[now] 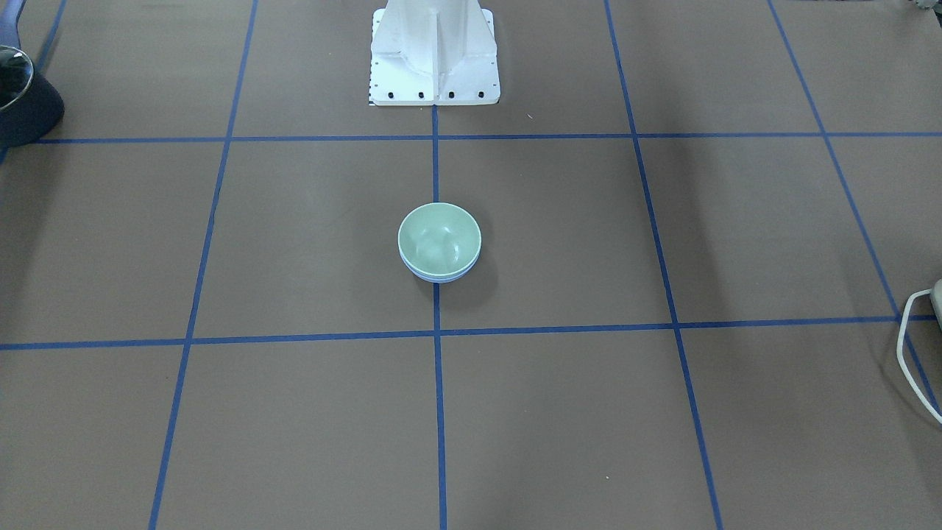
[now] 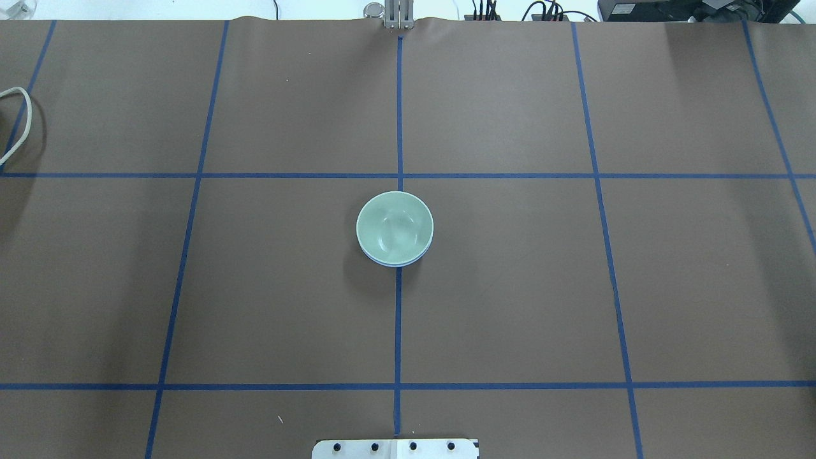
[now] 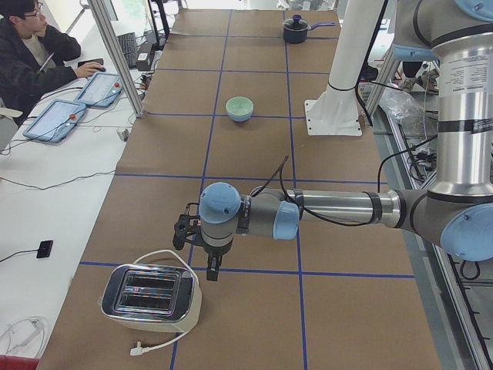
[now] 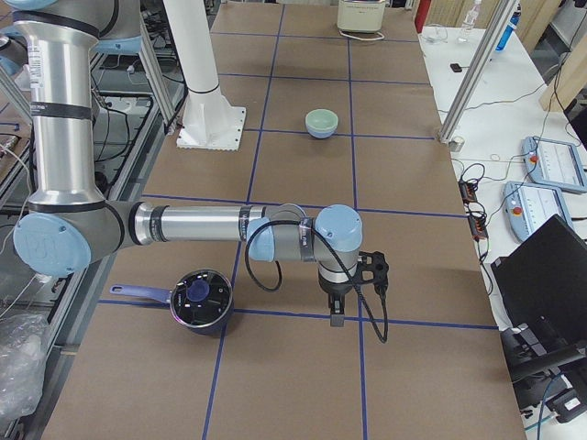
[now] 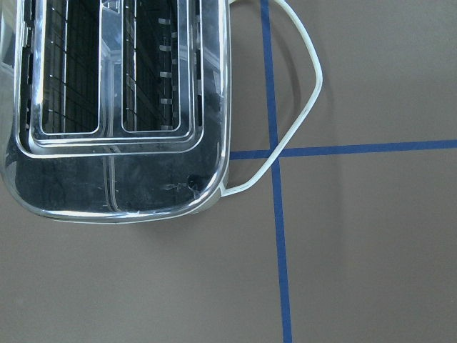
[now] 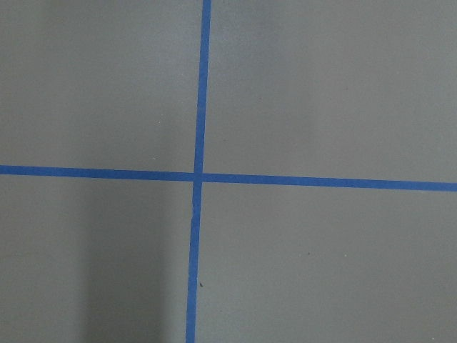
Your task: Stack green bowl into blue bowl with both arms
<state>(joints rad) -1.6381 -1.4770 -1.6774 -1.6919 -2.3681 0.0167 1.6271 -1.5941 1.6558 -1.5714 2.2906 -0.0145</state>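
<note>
Left gripper and right gripper (opening impossible to tell) at opposite table ends, well apart from glossy green bowl, nested upright inside blue bowl.

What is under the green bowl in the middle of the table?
The blue bowl; the green bowl sits nested in it. From above only a thin crescent of it shows; its inside is covered.

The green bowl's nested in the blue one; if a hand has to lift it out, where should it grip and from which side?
I'd pinch the green bowl by its rim, from straight above, across the wall. It sits upright, and the blue bowl covers its sides, leaving only the rim exposed. Any point round the rim looks free.
</note>
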